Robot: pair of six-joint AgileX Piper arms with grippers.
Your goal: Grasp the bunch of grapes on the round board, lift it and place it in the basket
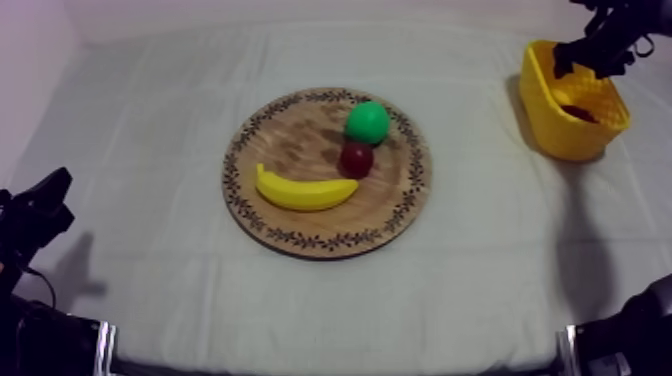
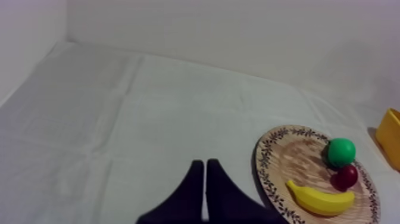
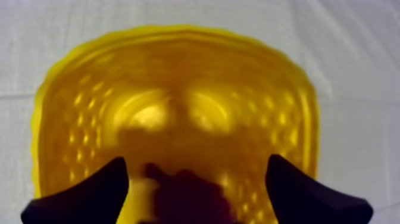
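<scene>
Two black fingers of my right gripper (image 3: 196,159) stand wide apart over the yellow perforated plastic basket (image 3: 178,77), and they grip nothing. Directly beneath the gap, low inside the basket, lies a dark red lump that I take for the bunch of toy grapes (image 3: 187,193). It is too blurred for me to tell which way its long axis runs, and neither finger seems to touch it. From above, the same dark shape (image 1: 580,112) rests on the basket's floor, with my right gripper (image 1: 590,62) hanging over the rim of the basket (image 1: 560,135) at the far right of the cloth-covered table (image 1: 150,130). So the grapes lie straight down from this hand, and I judge the placing done. What the next move needs is a clean rise straight up, clear of the basket wall. The round wooden board with the patterned rim (image 1: 300,140) sits mid-table, well apart from the basket, holding a yellow toy banana (image 1: 305,190), a green toy fruit (image 1: 367,122) and a small red fruit (image 1: 356,158). My left gripper (image 2: 205,179) rests low at the near left, fingers pressed together in a narrow wedge, much the farther hand.
</scene>
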